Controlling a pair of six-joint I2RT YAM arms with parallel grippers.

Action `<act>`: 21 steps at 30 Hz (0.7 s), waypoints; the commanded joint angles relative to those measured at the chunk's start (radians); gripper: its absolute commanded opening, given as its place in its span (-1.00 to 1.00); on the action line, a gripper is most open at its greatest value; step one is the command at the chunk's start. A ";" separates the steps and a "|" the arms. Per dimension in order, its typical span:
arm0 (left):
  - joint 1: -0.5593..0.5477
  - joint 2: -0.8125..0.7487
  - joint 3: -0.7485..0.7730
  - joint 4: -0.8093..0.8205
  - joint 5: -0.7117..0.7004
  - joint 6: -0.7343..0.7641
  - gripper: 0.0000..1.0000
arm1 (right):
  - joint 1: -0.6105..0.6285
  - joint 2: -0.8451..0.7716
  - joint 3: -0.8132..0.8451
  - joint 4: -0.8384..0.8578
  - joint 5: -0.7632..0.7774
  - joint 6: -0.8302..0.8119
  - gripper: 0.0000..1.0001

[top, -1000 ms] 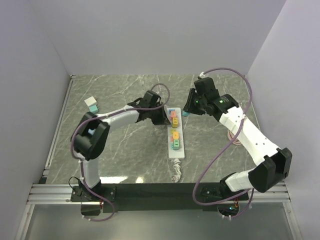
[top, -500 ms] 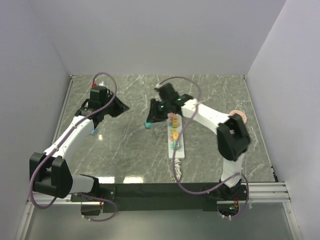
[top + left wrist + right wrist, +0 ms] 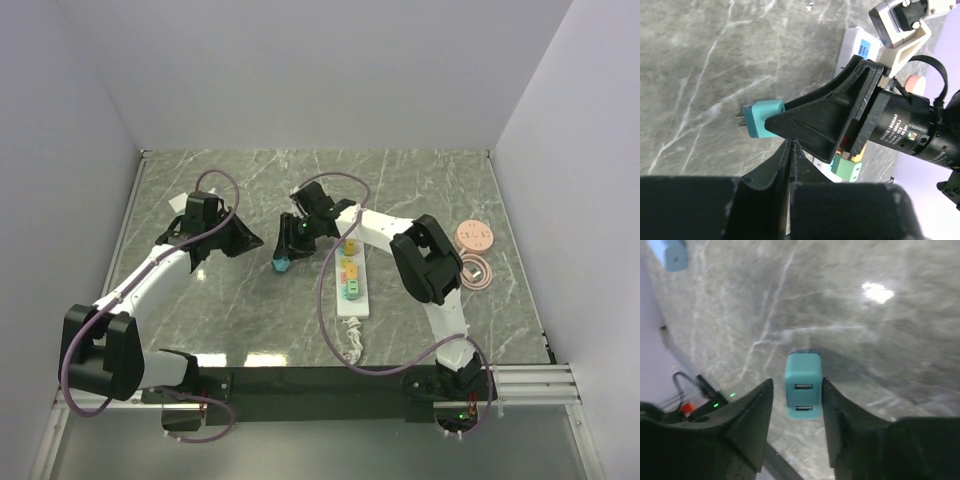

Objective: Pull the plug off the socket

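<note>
The white power strip (image 3: 351,285) lies on the marble table with several pastel plugs in its row; its end (image 3: 854,44) shows in the left wrist view. A teal plug (image 3: 281,265) with two USB slots (image 3: 803,385) is off the strip, to its left. It sits between the fingers of my right gripper (image 3: 796,381), which are open: a gap shows on the left side, and the right finger touches it. I cannot tell if it rests on the table. Its prongs (image 3: 740,119) point away from the strip. My left gripper (image 3: 248,243) is shut and empty, just left of the plug (image 3: 764,117).
A pink round disc (image 3: 474,236) and a coiled cable (image 3: 478,272) lie at the right. A pale blue block (image 3: 675,255) lies at the far left, behind the left arm. The strip's short cord (image 3: 353,340) runs toward the near edge.
My right gripper has carried the teal plug left and nearer, away from the strip. My left gripper has moved left, away from the strip.
</note>
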 commanded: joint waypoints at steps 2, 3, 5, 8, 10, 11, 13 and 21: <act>-0.002 0.007 -0.007 0.081 0.051 -0.013 -0.88 | -0.022 -0.125 0.004 -0.081 0.117 -0.012 0.25; -0.007 0.013 -0.007 0.087 0.056 -0.015 -0.87 | -0.024 -0.144 0.004 -0.104 0.145 -0.029 0.31; -0.010 0.034 -0.001 0.096 0.054 -0.019 -0.85 | -0.024 -0.177 0.036 -0.210 0.226 -0.049 0.38; -0.031 0.059 0.016 0.115 0.060 -0.021 -0.82 | -0.027 -0.239 0.053 -0.330 0.353 -0.073 0.39; -0.065 0.093 0.036 0.127 0.059 -0.022 -0.81 | -0.027 -0.326 0.021 -0.386 0.468 -0.075 0.40; -0.082 0.119 0.042 0.136 0.062 -0.022 -0.81 | -0.029 -0.361 -0.002 -0.394 0.500 -0.072 0.39; -0.128 0.151 0.064 0.162 0.070 -0.028 -0.81 | -0.029 -0.448 -0.068 -0.425 0.554 -0.064 0.38; -0.280 0.329 0.146 0.253 0.099 -0.059 -0.83 | -0.029 -0.552 -0.287 -0.457 0.685 -0.037 0.34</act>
